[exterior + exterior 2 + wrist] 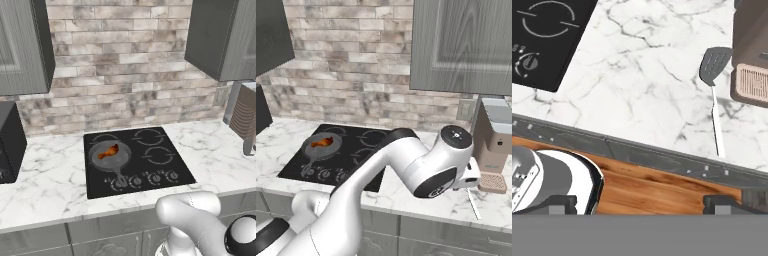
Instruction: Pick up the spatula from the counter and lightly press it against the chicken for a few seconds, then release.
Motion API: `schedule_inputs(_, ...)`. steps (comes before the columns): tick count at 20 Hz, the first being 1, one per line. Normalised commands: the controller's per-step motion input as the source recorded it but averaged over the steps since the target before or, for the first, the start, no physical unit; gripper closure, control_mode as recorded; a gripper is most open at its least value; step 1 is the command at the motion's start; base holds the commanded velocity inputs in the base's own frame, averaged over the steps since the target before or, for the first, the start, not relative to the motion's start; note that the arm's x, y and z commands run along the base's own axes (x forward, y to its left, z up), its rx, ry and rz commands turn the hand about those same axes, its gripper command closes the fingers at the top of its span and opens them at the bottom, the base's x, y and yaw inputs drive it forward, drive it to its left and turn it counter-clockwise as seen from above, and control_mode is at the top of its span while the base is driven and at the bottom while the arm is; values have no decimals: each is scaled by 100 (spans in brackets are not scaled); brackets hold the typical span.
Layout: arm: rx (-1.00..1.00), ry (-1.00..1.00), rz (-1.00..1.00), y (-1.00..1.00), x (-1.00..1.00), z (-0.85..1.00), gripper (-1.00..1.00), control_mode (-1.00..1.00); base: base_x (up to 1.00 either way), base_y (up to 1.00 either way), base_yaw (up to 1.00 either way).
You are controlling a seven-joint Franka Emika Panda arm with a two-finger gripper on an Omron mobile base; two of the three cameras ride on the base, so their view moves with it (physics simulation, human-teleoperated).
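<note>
The spatula (pixel 714 85) lies on the marble counter with its slotted grey head (pixel 715 64) pointing away from the edge and its pale handle (pixel 717 127) running toward the counter's front. In the right base view the spatula handle (pixel 474 204) shows just below the arm's hand. My gripper (pixel 641 204) hovers above the counter's front edge, left of the handle, open, with nothing between its tips. The chicken (pixel 108 151) is an orange piece in a grey pan (pixel 111 156) on the stove's front left burner, and the chicken (pixel 323 142) lies far left of the hand.
A brown coffee machine (pixel 495 150) with a drip tray (pixel 753 83) stands right beside the spatula head. The black cooktop (pixel 136 160) has knobs along its front. A dark appliance (pixel 9 142) sits at the counter's left. Wall cabinets (pixel 461 45) hang overhead.
</note>
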Motion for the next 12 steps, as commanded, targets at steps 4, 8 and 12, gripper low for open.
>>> schedule_inputs(4,0,-4,0,-2,12,-18,-100,-100,0,0,0)
schedule_inputs(8,0,-11,0,0,2,-9,-100,-100,0,0,0)
schedule_inputs(12,0,-12,0,0,5,-3,-100,-100,0,0,0)
